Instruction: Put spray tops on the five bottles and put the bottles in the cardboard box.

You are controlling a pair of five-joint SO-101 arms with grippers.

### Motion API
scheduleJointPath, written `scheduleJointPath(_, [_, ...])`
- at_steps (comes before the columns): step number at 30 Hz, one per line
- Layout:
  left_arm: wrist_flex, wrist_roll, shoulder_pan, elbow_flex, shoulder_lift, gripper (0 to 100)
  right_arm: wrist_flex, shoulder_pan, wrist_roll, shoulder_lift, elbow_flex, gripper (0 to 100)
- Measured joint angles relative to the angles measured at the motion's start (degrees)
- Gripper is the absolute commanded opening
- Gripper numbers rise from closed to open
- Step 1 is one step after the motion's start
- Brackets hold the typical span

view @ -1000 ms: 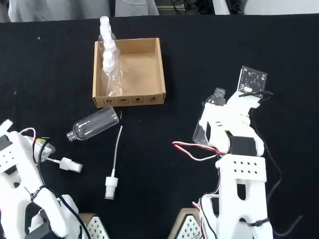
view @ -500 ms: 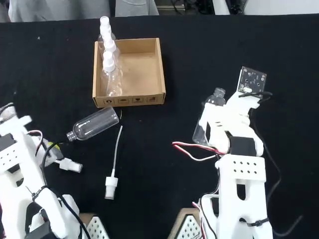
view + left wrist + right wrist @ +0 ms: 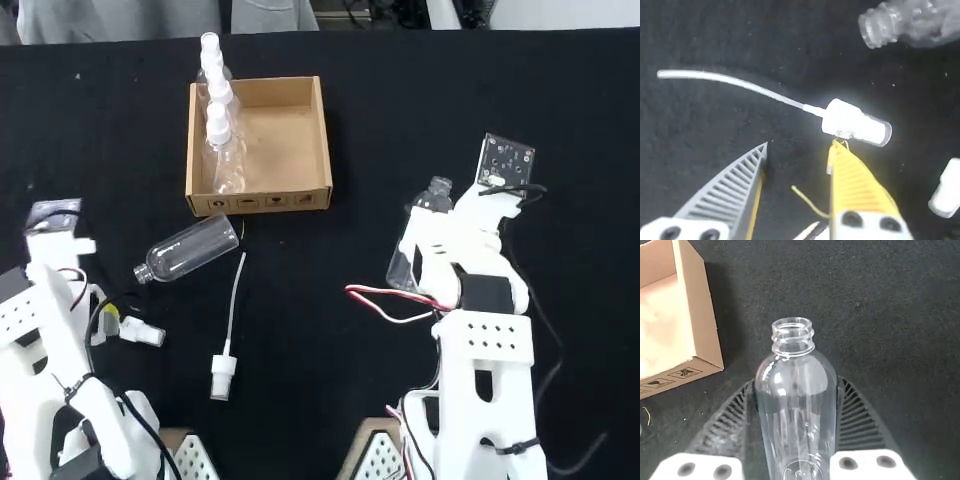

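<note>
The right gripper (image 3: pixel 796 384) clamped an uncapped clear plastic bottle (image 3: pixel 795 410) near the brown cardboard box (image 3: pixel 325 140). The left gripper (image 3: pixel 799 146) hung open and empty over a white spray top (image 3: pixel 855 123) on the black bench (image 3: pixel 500 80). Judged next: lowering and closing on it.

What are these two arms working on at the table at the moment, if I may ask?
They are fitting spray tops to bottles and boxing them. The right gripper has its jaws shut on a topless bottle, off to one side of the cardboard box. The left gripper hangs with jaws open just over a loose spray top on the table. A second spray top and a second topless bottle lie nearby. What look like three capped bottles are in the box.
</note>
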Motion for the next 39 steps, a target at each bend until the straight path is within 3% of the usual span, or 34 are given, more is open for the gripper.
scheduleJointPath(5, [-0.09,-7.91,2.99,0.0,0.18,18,0.0,0.0,0.0,0.0,0.0,6.0])
scheduleJointPath(9, [-0.09,-11.34,5.36,0.0,0.18,26,0.0,0.0,0.88,0.0,0.0,6.0])
scheduleJointPath(14, [1.58,-14.86,8.09,0.0,0.18,26,0.0,0.0,0.88,0.0,0.0,6.0])
scheduleJointPath(20, [5.54,-25.41,12.04,0.0,0.18,26,0.0,0.0,0.97,0.0,0.0,6.0])
scheduleJointPath(30, [5.8,-38.07,12.57,0.0,0.18,26,0.0,0.0,1.23,0.0,0.0,6.0])
scheduleJointPath(39, [-1.41,-43.52,12.57,0.0,3.78,26,-0.26,0.0,1.23,0.0,0.0,6.0])
